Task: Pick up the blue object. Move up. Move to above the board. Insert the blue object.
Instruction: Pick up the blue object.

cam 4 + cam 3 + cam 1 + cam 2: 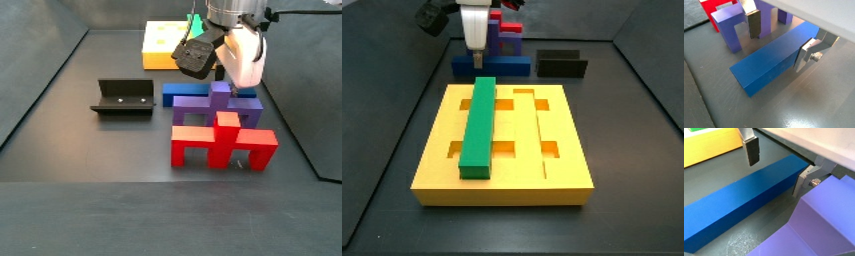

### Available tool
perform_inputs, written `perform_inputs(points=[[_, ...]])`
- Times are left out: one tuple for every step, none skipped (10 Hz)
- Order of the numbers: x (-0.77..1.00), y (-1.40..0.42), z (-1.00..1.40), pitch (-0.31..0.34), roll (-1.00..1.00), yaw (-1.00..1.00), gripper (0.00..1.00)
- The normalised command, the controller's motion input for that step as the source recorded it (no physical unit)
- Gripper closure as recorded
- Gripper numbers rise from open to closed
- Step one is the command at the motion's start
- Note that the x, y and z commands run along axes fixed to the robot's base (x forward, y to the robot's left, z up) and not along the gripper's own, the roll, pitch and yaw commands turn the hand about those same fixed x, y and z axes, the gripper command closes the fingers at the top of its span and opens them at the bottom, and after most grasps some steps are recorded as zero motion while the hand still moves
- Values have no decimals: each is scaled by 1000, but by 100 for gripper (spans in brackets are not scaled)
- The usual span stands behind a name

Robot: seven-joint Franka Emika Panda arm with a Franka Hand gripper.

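The blue object (774,62) is a long dark-blue bar lying flat on the grey floor; it also shows in the wrist view (744,200) and in both side views (489,69) (182,97). My gripper (780,41) (777,168) is open and low over one end of the bar. One finger (753,25) is clear of one long side and the other finger (807,56) is clear of the opposite side. It holds nothing. The yellow board (563,180) (163,42) lies beyond the bar with a green bar (480,125) in one groove.
A purple-blue arch piece (732,27) (214,112) with red blocks (221,146) stands right beside the blue bar, close to my fingers. The dark fixture (563,63) (123,97) stands on the floor near the board. Dark walls ring the floor.
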Motion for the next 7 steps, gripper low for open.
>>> perform_inputs(points=[[0,29,-134,-51,-126,-63,0],[-17,0,-160,-53,-99,-66,0],[0,0,-146,-46,-87,-69,0],[0,0,-154,-47,-89,-100,0],[0,0,-137,-46,-86,-94,0],[0,0,-114,-41,-90,-86,0],[0,0,-80,-24,-76,-57,0]])
